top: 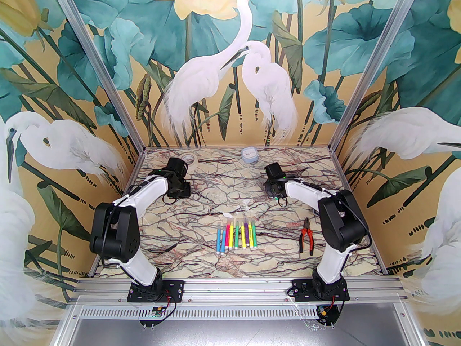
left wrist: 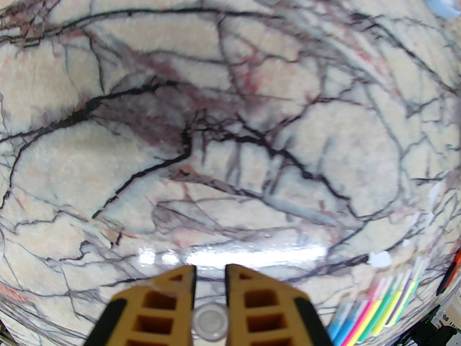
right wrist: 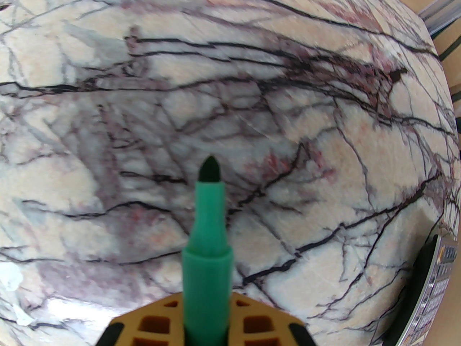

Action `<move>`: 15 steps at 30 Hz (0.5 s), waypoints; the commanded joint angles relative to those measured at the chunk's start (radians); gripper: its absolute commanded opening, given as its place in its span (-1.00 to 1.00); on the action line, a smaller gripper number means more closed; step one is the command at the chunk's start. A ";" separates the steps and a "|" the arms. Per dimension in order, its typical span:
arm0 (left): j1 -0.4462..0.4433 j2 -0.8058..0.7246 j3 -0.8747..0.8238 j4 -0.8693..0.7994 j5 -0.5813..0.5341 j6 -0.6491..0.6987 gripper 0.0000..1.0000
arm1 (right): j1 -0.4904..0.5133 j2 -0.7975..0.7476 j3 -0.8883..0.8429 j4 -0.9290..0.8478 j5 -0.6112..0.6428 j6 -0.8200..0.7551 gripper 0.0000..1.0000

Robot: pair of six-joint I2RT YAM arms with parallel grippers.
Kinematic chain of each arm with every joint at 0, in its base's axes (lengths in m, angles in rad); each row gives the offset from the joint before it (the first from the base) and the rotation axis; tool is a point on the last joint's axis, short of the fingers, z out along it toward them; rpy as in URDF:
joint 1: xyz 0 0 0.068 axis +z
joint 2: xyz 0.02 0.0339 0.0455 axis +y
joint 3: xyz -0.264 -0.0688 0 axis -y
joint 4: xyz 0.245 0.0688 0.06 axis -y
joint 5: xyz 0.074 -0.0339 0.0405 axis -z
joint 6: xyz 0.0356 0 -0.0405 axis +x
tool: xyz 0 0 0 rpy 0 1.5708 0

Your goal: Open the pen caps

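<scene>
1. The left gripper [left wrist: 210, 270] has its jaws squeezed close on a little clear cap [left wrist: 210, 321]. The cap sits deep between the fingers, with its round end facing the camera.
2. The right gripper [right wrist: 207, 299] has its jaws clamped on a green marker [right wrist: 207, 243]. The marker sticks straight out past the fingertips. Its dark tip [right wrist: 209, 168] is bare, so this pen is open.
3. The cap in the left jaws probably belongs to that green marker.
4. A cap like this looks light, hard and smooth. It could slip out, or crack if pinched too hard. Its round sides are the best place to hold it, with a soft squeeze.
5. A marker looks light and stiff. It is best held around the middle of the barrel, with the capped end sticking out for the other jaws to pull.
6. Under both pairs of jaws is the bare marble table [top: 216, 178].
7. Two small whitish bits [top: 246, 204] lie on the table, nearer the arm bases than the jaws. They look like flat, uneven patches, not caps, but they are too small to be sure.
8. Past those, closer again to the bases, lies the row of markers [top: 236, 234], side by side. Their pale capped ends point toward the jaws, so many caps are not yet pulled off.
9. The red pliers [top: 307, 238] lie to the right of the row, beside the right arm.
10. On the far side of the jaws, by the back wall, sit a tape roll [top: 189, 158] and a small blue box [top: 250, 154].
</scene>
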 commanded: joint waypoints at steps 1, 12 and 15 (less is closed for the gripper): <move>0.002 0.046 0.038 -0.007 -0.026 0.020 -1.00 | -0.010 0.026 0.029 -0.015 -0.008 0.022 -1.00; 0.002 0.184 0.075 0.001 -0.019 0.019 -1.00 | -0.037 0.086 0.049 -0.024 -0.057 0.043 -0.91; 0.002 0.210 0.076 0.002 -0.013 0.025 -0.96 | -0.041 0.095 0.049 -0.021 -0.073 0.046 -0.85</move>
